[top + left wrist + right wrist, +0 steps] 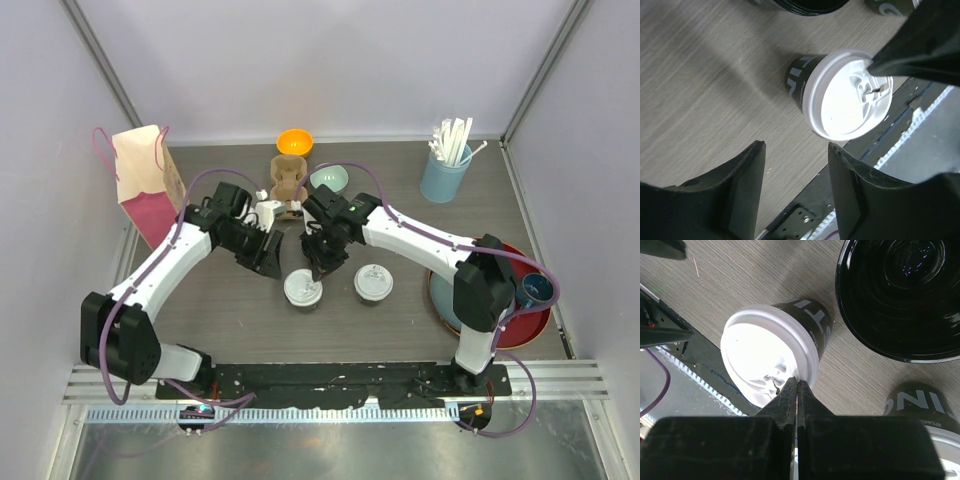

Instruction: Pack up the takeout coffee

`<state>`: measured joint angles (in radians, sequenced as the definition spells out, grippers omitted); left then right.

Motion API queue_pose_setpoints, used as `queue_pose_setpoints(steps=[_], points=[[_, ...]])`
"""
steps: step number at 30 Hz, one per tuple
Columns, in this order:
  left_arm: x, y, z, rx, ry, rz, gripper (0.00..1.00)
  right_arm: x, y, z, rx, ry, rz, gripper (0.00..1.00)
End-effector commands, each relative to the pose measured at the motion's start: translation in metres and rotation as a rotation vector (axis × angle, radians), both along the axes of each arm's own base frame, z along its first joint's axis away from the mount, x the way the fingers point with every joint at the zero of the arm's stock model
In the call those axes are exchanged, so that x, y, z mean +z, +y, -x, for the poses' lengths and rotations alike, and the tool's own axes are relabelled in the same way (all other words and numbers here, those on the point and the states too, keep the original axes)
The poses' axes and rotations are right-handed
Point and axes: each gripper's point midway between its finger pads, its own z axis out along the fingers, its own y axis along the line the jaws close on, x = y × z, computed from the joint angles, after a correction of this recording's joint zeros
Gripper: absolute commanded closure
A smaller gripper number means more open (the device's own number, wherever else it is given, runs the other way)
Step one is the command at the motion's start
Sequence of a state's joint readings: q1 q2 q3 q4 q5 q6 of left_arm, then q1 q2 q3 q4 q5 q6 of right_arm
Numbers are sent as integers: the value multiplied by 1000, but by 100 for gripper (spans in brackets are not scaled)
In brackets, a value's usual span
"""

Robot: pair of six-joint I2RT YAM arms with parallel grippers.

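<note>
Prob. light, crushable coffee cup (799,82) w/ lid (840,100): we'd grip its wall; left pincer (796,150) open, empty; right pincer (797,386) closed, tip on lid

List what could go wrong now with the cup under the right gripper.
1. The shut right gripper bears on the lid near its rim, off-centre; it might tip the coffee cup or dent the lid.
2. The open left gripper stands beside the cup, not around it; closing in, it could shove the cup or strike the right gripper.
</note>
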<state>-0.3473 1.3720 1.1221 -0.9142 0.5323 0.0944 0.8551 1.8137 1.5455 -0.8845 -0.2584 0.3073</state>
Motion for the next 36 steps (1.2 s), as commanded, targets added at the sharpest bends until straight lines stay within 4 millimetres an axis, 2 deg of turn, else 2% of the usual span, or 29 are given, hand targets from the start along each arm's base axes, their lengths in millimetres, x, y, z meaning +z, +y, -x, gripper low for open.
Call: queue_pose_setpoints(steps=[1,2,8,14,17,23,31,36], points=[[-6,-17,-3,100,91,97,41,10,11,-7,11,-27,-47,99],[-7,-21,3,97,118,123,40,10,10,-7,12,-29,-46,99],[0,-30,5,160,176,186,37,11,9,-7,1,-34,-48,99],[-6,-33,10,192,225,209,37,8,8,-6,-4,-30,-49,99],[-10,-34,12,193,250,207,39,5,6,-4,-7,-27,-45,99],[-23,-33,16,203,295,188,52,6,7,-3,-6,-22,-54,99],[-36,-33,28,213,376,175,59,5,8,-3,-14,-25,-63,99],[-47,-37,35,204,434,153,69,1,6,-1,-28,-22,-72,99]])
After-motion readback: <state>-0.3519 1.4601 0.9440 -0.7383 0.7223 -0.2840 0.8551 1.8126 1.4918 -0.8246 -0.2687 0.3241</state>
